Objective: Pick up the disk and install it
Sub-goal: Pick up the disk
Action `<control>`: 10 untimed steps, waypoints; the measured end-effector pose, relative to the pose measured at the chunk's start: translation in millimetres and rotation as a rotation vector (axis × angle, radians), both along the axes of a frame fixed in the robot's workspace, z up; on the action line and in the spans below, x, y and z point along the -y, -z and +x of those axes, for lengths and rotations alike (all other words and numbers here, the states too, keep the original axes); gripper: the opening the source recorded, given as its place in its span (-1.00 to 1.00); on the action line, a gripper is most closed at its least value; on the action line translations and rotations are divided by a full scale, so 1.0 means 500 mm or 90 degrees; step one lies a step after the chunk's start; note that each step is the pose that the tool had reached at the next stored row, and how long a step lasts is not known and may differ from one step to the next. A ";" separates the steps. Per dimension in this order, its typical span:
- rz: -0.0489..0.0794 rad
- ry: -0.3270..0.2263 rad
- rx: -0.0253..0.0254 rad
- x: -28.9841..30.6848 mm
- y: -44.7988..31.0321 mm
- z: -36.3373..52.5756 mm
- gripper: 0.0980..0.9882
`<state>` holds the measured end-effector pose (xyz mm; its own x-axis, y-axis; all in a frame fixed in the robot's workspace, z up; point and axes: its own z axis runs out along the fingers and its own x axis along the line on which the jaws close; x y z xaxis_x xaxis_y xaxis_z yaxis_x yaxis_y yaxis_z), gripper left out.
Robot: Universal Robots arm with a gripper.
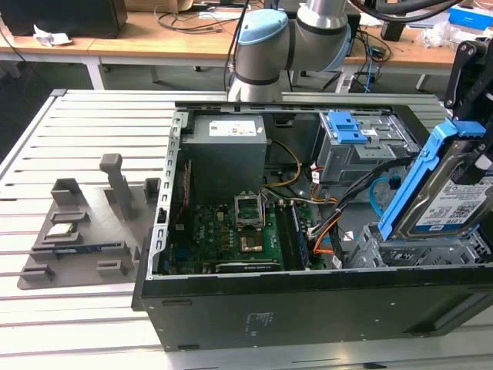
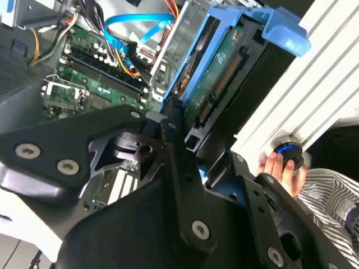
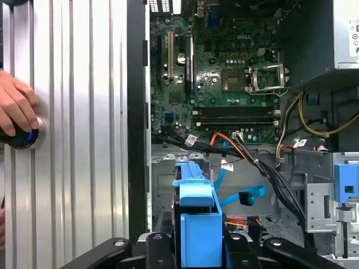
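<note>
The disk (image 1: 451, 196) is a silver-grey drive with a white-and-blue label in a blue plastic carrier frame. It hangs tilted, lower end down, just above the metal drive cage (image 1: 412, 250) in the open computer case, at the exterior view's right. My gripper (image 2: 193, 137) is shut on it, and its black fingers (image 2: 178, 120) clamp the carrier's sides. In the second wrist view the disk (image 2: 216, 73) shows its green circuit-board underside. In the first wrist view the blue carrier (image 3: 196, 224) sits between the fingers, over the cage and its blue cable (image 3: 244, 196).
The case (image 1: 254, 320) lies open on a slatted metal table, with the motherboard (image 1: 231, 235), power supply (image 1: 227, 146), loose cables and an upper bay with a blue latch (image 1: 347, 127). A grey fixture (image 1: 85, 231) lies at the left. A person's hand (image 3: 17, 109) rests on a blue-lit button (image 3: 25, 137).
</note>
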<state>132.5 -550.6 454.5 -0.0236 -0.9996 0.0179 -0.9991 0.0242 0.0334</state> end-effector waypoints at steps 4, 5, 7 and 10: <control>0.015 0.010 0.0000 0.000 0.000 0.000 -0.40; 0.018 0.011 -0.0001 0.000 0.000 0.000 -0.40; 0.020 0.013 0.0000 0.000 0.000 0.000 -0.40; 0.020 0.014 0.0000 0.000 0.000 0.000 -0.40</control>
